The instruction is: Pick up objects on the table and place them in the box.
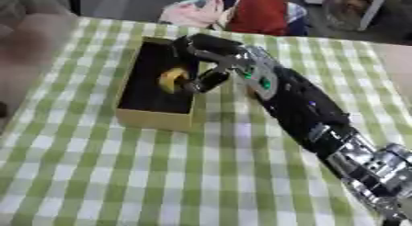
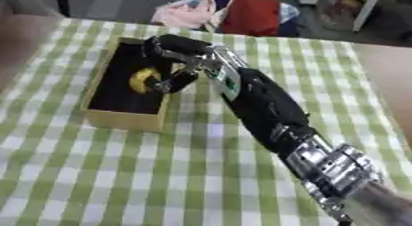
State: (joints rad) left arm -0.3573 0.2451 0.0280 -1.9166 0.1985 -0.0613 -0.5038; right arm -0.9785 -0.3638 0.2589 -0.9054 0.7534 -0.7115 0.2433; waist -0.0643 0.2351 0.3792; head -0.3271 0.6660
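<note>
1 arm shows in the left eye view: the robot's right arm (image 1: 306,110) comes in from the lower right corner and reaches up and to the left across the table (image 1: 121,174), which has a green and white checked cloth. Its right hand (image 1: 211,59) is over the right wall of the box (image 1: 153,117), a shallow open box with tan sides and a dark inside. The fingers are curled, and between the thumb and the fingers sits a small yellow object (image 1: 172,79) with a round shape. The hand is closed on this object, which is inside the outline of the box, near its right wall; I cannot tell if it touches the bottom. Beyond the far edge of the table lie a pink cloth (image 1: 193,11) and a red thing (image 1: 259,14).

In the right eye view the same scene appears a little more to the left. The yellow object is here seen against the dark inside of the box, with the curled fingers just to its right. The left hand does not appear in either view.
</note>
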